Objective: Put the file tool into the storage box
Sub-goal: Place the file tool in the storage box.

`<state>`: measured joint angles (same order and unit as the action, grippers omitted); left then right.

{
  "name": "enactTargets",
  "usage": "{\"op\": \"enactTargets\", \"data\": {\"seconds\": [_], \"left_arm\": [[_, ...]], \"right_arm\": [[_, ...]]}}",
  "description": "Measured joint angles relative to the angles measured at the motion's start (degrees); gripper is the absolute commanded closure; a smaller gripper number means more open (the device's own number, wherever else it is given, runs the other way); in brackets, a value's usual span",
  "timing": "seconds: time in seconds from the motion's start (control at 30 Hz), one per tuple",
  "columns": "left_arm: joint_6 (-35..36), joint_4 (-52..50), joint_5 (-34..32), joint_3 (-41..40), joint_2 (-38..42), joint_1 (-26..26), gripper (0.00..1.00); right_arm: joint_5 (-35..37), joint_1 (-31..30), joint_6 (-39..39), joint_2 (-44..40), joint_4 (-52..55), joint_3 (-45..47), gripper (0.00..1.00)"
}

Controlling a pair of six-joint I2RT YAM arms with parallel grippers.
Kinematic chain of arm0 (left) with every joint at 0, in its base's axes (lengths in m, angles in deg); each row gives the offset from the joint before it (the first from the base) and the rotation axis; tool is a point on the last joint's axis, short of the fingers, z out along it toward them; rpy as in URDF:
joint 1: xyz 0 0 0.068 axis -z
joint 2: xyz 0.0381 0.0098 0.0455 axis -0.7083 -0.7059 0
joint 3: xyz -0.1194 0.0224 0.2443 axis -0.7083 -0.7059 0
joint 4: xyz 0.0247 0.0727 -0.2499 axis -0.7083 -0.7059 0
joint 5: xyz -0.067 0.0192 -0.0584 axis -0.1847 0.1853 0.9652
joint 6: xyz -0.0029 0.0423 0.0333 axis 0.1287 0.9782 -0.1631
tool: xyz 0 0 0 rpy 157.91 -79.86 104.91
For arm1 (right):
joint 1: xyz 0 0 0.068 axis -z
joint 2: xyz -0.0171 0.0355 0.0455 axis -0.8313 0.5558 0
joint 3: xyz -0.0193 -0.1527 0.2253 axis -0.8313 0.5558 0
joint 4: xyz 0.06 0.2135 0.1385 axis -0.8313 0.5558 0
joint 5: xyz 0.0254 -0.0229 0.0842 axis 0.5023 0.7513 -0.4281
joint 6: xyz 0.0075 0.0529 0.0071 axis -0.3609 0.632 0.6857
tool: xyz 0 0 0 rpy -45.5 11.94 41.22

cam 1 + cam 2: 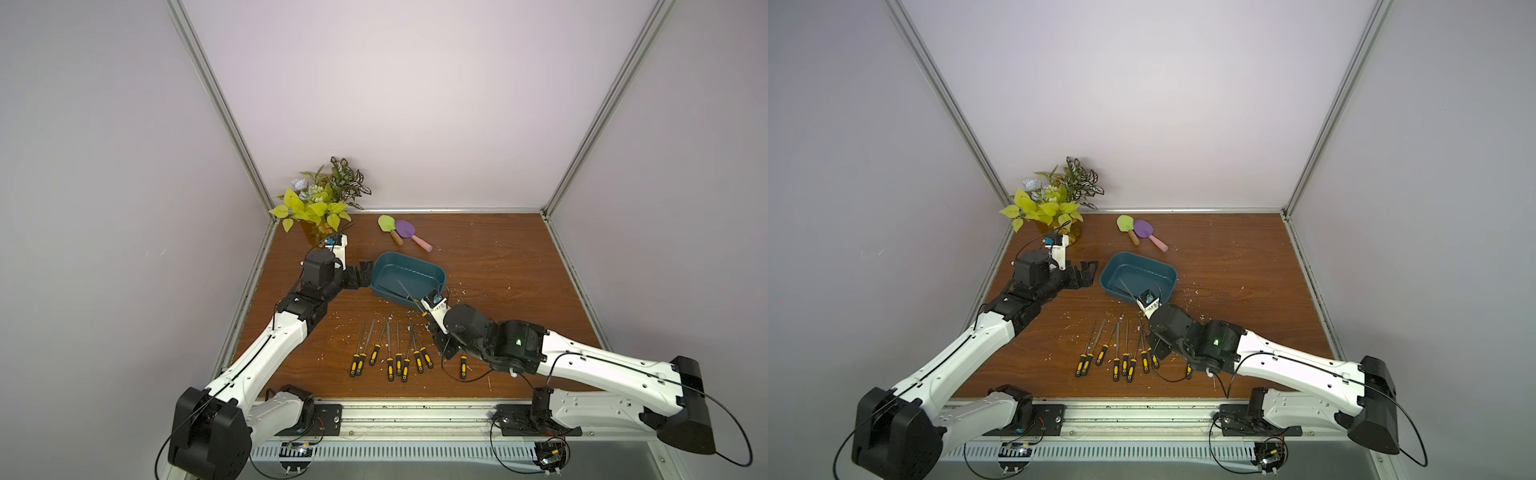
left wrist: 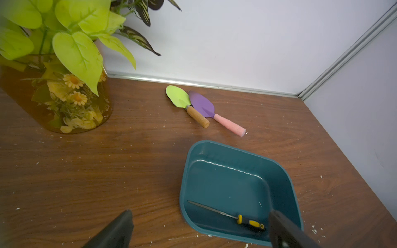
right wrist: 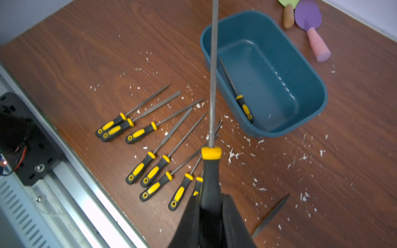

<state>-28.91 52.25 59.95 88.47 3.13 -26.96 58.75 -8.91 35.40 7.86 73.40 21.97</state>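
- Right wrist view: right gripper clenched on the held file by its black handle, shaft over the storage box.
- At the box's 6 o'clock lie loose files.
- Inside it lies a second file.
- At its 9 o'clock, left gripper gapes.

Enclosed at the back and on both sides by plain pale lilac walls. Joined at the two rear corners by slanting aluminium posts. Trimmed along the foot of the back wall with a thin metal strip. Floored with a brown wood-grain table top, littered with small white flakes. Bordered at the front by a metal rail and a slotted white cable duct. Furnished in one rear corner with a leafy plant. Lit softly and evenly, brightest on the back wall.
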Motion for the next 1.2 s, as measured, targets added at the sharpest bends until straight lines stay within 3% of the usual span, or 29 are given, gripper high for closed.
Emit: {"op": "enactTargets", "data": {"seconds": [0.4, 0.63, 1.2], "left_arm": [[-0.5, 0.0, 3.0, 0.3, -2.8, 0.0, 0.00], [-0.5, -0.2, 3.2, 0.5, -3.5, 0.0, 0.00], [-0.5, -0.3, 3.3, 0.5, -3.5, 0.0, 0.00]], "right_arm": [[-8.5, 14.2, -14.8, 15.4, -4.1, -12.8, 0.97], [-10.8, 19.6, -23.0, 22.3, -8.6, -13.5, 1.00], [-10.6, 22.2, -32.6, 37.2, -14.5, -14.4, 1.00]]}}
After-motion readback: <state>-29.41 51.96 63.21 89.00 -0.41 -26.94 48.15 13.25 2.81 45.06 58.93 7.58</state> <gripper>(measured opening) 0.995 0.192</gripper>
